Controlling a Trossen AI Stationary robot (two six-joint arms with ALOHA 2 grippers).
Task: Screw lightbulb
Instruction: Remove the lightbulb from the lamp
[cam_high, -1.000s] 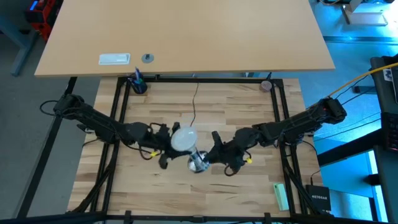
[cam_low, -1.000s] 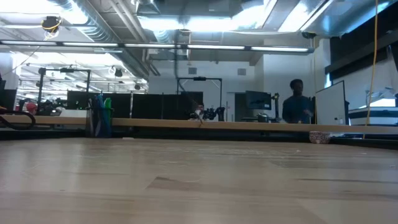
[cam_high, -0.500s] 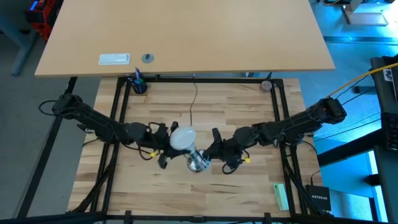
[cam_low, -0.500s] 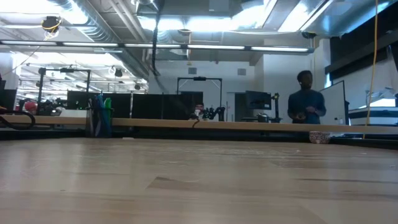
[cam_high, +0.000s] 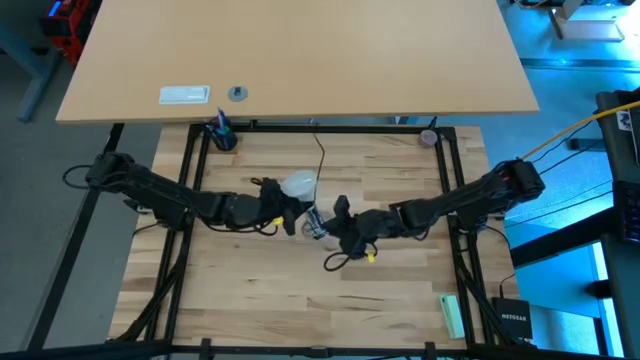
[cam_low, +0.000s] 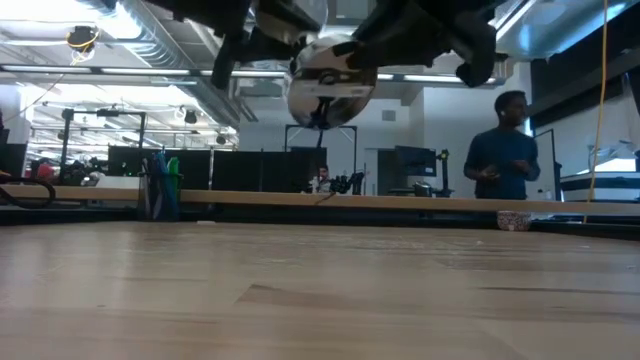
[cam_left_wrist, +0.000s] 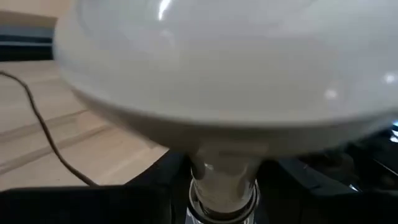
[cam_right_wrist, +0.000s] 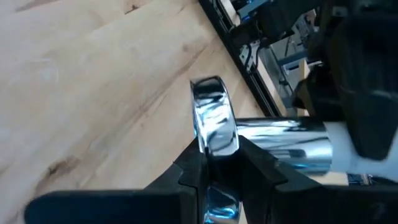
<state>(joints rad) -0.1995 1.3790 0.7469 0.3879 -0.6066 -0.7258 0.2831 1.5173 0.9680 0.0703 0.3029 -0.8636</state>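
Observation:
The lightbulb (cam_high: 298, 185), frosted white, hangs above the table's middle with its dome toward the far edge; my left gripper (cam_high: 286, 214) is shut on it. In the left wrist view the dome (cam_left_wrist: 224, 68) fills the top. The round silver socket (cam_high: 315, 226) is lifted too, with my right gripper (cam_high: 332, 226) shut on it. In the right wrist view the socket's barrel (cam_right_wrist: 283, 146) runs to the bulb's white neck (cam_right_wrist: 341, 146). The thin black cord (cam_high: 319, 160) trails toward the far edge. My left gripper pinches the bulb's tapered neck (cam_left_wrist: 227, 167) between its two fingers (cam_left_wrist: 163, 182), just above the silvery screw base (cam_left_wrist: 222, 205). The fingers come nearly level from the table's left. The bulb is lifted clear, tipped with its dome toward the far side. My right gripper pinches the socket's wide silver ring (cam_right_wrist: 214, 127) between its two fingers (cam_right_wrist: 194, 175), at the end away from the bulb. The fingers slant down from the table's right. The socket hangs clear of the table (cam_low: 330, 85), its barrel toward the bulb.
A blue pen cup (cam_high: 221, 134) and a small pink bowl (cam_high: 428, 137) stand at the far edge, and a green object (cam_high: 452, 315) lies near right. A second, pale table (cam_high: 300, 50) lies beyond. A person (cam_low: 505, 150) stands in the room behind.
Both grippers have sunk and gone toward the far edge, entering the low view from above with the socket. My left gripper has rolled and levelled out, tipping the bulb from dome-up to dome toward the far side. Both holds stay shut.

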